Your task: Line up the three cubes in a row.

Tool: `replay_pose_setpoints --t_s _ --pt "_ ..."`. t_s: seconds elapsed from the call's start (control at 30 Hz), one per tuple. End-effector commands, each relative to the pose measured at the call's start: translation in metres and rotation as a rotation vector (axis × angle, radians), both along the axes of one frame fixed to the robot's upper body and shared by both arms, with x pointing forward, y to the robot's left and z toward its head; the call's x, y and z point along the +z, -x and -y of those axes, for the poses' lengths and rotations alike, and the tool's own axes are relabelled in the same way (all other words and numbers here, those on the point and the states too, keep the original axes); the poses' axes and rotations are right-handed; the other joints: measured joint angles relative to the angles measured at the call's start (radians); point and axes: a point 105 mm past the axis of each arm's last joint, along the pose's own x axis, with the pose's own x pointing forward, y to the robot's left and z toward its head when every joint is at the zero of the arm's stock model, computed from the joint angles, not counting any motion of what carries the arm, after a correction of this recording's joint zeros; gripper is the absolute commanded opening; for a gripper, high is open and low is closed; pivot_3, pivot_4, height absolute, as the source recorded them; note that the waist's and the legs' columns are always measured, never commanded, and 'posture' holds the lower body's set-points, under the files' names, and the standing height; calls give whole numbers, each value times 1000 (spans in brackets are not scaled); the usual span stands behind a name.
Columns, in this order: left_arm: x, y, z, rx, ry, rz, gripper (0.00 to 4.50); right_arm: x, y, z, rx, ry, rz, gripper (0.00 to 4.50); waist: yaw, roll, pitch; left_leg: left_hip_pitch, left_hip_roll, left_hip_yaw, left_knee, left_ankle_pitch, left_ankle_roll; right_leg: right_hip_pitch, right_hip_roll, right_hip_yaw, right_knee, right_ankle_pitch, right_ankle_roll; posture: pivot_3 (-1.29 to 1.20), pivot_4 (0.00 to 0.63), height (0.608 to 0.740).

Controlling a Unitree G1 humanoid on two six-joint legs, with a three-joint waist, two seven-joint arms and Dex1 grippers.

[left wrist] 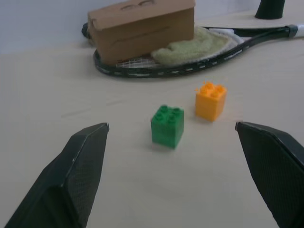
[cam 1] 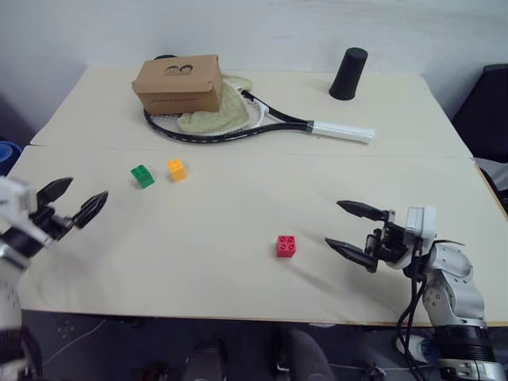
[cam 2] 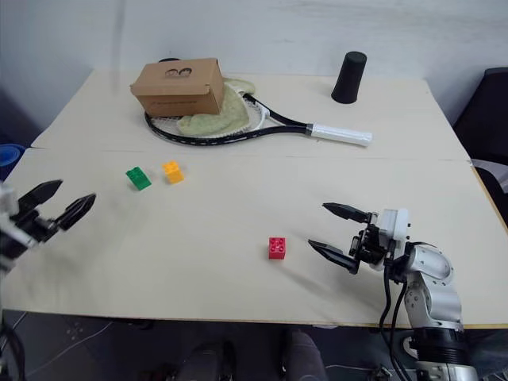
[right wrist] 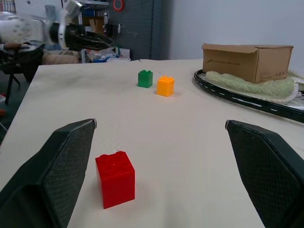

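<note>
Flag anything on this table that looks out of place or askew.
The red cube sits alone near the right gripper, apart from the green cube and orange cube side by side. Nothing is spilled or damaged.

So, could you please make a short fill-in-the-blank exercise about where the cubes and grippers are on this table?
1. The green cube sits beside the ____ cube.
2. The cube nearest the right gripper is ____.
3. The cardboard box rests on the head of a ____.
4. Both the left gripper and the right one have their jaws ____.

Missing words: orange-yellow; red; racket; open
</note>
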Motion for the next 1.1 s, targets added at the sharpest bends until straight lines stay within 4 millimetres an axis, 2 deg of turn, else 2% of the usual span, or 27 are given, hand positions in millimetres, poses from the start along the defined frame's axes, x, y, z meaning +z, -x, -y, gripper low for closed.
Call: replay_pose_setpoints --t_s 0.03,0.17,0.3,0.43,0.57,0.8,0.87,1.0,1.1 --pt "-2 -25 1 -60 -92 -69 4500 16 -1 -5 -7 -11 71 4466 0 0 0 0 0 1 0 1 -2 -1 0 -2 0 0 0 0 150 740" --pt "-1 -55 13 -84 -160 -126 4500 28 6 -8 -23 -25 117 4466 2 -1 1 -1 -1 5 2 1 -2 -1 3 -9 2 0 2 0 150 740" --pt "-5 -68 26 -108 -193 -170 4500 36 26 -16 -3 -31 139 4466 2 -1 1 -2 -1 7 2 0 -3 -3 7 -9 2 0 2 0 150 740" --pt "-16 -71 38 -149 -222 -228 4500 43 40 -22 4 -32 146 4466 0 -2 1 -2 0 9 4 0 -3 -4 9 -7 5 0 2 0 150 740" --pt "-22 -75 42 -141 -238 -250 4500 46 47 -17 -30 -27 148 4466 2 -4 2 -1 0 9 7 0 -3 -4 9 -7 5 0 2 0 150 740" --pt "-28 -77 44 -122 -209 -272 4500 37 57 -10 -78 -6 117 4466 5 -5 2 0 1 8 9 -1 -1 -4 8 -6 8 0 2 0 150 740" --pt "-25 -78 42 -109 -190 -256 4500 36 60 -9 -89 -6 116 4466 4 -5 3 -1 1 8 9 -1 -1 -4 9 -6 8 0 2 0 150 740" --pt "-7 -81 41 -96 -121 -187 4500 35 62 -6 -98 -6 116 4466 2 -6 3 -1 1 9 10 -1 -2 -4 9 -6 8 0 2 0 150 740" --pt "-9 -79 38 -97 -138 -207 4500 33 64 -6 -96 -6 110 4466 4 -6 3 0 1 9 10 -1 -2 -4 9 -6 8 0 2 0 150 740"
